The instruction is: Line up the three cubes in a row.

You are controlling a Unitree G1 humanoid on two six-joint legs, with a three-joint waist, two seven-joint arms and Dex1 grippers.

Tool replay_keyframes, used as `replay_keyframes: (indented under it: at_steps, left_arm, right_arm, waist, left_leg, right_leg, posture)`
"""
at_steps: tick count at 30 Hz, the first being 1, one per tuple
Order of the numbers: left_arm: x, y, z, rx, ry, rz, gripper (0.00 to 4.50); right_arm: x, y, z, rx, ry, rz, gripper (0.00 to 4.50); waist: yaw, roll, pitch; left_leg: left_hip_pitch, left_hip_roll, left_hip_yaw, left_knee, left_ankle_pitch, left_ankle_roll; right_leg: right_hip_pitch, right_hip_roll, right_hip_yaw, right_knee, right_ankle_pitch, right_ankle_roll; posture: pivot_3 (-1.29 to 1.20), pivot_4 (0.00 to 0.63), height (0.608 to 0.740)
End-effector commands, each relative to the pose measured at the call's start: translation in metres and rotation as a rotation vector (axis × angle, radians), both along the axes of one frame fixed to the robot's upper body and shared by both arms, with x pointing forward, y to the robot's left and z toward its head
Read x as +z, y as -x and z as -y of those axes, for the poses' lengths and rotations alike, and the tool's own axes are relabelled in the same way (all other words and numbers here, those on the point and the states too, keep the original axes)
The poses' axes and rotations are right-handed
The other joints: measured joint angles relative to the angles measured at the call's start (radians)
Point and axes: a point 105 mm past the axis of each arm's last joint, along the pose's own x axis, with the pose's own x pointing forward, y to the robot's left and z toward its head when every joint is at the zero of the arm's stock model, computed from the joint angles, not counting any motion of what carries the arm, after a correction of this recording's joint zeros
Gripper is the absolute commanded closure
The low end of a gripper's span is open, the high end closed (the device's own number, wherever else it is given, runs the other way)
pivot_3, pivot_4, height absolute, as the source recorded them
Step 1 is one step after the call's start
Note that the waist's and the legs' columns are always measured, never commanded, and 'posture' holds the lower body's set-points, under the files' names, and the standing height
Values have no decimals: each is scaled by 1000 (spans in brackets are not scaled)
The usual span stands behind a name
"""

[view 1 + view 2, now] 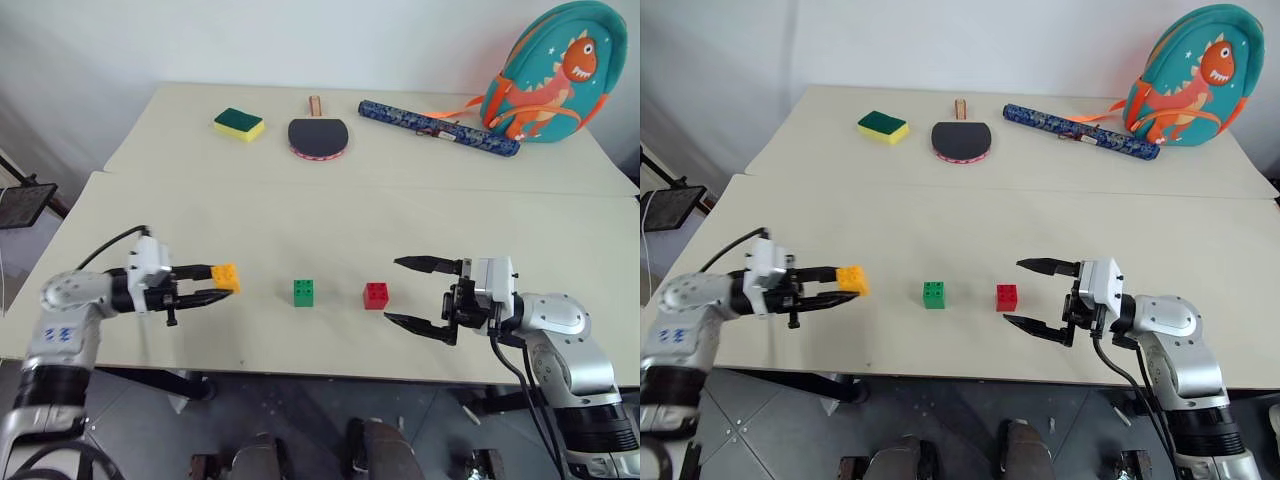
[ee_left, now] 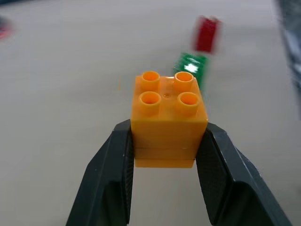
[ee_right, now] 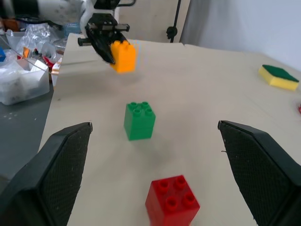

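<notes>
Now | left tool [image 1: 218, 283] grips orange cube [image 1: 225, 276] | no legible writing

The left arm reaches in from the left, its forearm lying roughly level and pointing toward the right. The left gripper [image 1: 214, 283] has its two black fingers [image 2: 109, 179] clamped on the sides of the orange-yellow cube [image 1: 225, 276], carried clear of the table [image 1: 300, 230]. The right arm bends in from the right, its wrist level. The right gripper [image 1: 412, 294] points toward the left gripper, jaws spread wide and holding nothing.
</notes>
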Motion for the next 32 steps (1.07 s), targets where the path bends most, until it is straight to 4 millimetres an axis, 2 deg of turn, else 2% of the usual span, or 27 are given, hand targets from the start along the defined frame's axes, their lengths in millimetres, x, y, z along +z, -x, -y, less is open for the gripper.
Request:
replay_keyframes:
  at_steps: [1,5,11,15,20,25,27,32]
  left_arm:
    - [-7,-4,-1,-63,-54,21,3029]
    - [-13,-12,1,-117,-123,13,3029]
    - [-18,-18,4,-120,-125,-18,3029]
    - [-15,-21,6,-111,-96,-30,1713]
    - [12,-20,-4,-63,-19,8,255]
    - [50,-15,-28,42,-70,142,255]
    - [59,-9,-33,44,-90,159,255]
    - [54,-5,-40,63,-181,169,255]
  right_arm:
    - [12,7,4,-4,1,49,0]
    - [12,12,16,-49,24,50,0]
    - [12,9,19,-60,33,57,0]
    - [10,7,22,-57,38,44,0]
    - [6,5,26,3,94,-7,0]
    - [26,-1,36,59,213,-21,0]
    - [27,-4,38,68,257,-49,0]
    - [22,-3,39,107,335,-76,0]
  waist:
    - [-1,0,0]
    - [-2,-2,1]
    - [0,-2,1]
    - [2,-2,1]
    - [0,-2,1]
    - [-21,-2,1]
    - [-21,-2,1]
    - [-20,-2,1]
  left_leg:
    - [0,0,1,0,0,0]
    - [-1,1,1,0,-1,0]
    - [0,1,1,1,-1,1]
    - [0,0,1,1,-1,1]
    - [-1,0,1,1,-1,1]
    - [0,1,1,1,-1,1]
    - [0,1,1,1,-1,1]
    - [0,1,1,1,-1,1]
  right_leg:
    - [-1,0,1,0,0,0]
    - [-1,1,0,4,0,1]
    - [-1,0,1,2,1,1]
    - [-1,0,1,2,1,1]
    - [-1,0,1,4,1,1]
    - [-1,0,1,5,0,1]
    - [-1,0,2,5,0,1]
    - [-1,0,1,5,0,1]
  posture:
    - [0,150,740]
    - [0,150,740]
    - [0,150,740]
    - [0,150,740]
    - [0,150,740]
    - [0,150,740]
    - [0,150,740]
    - [0,150,740]
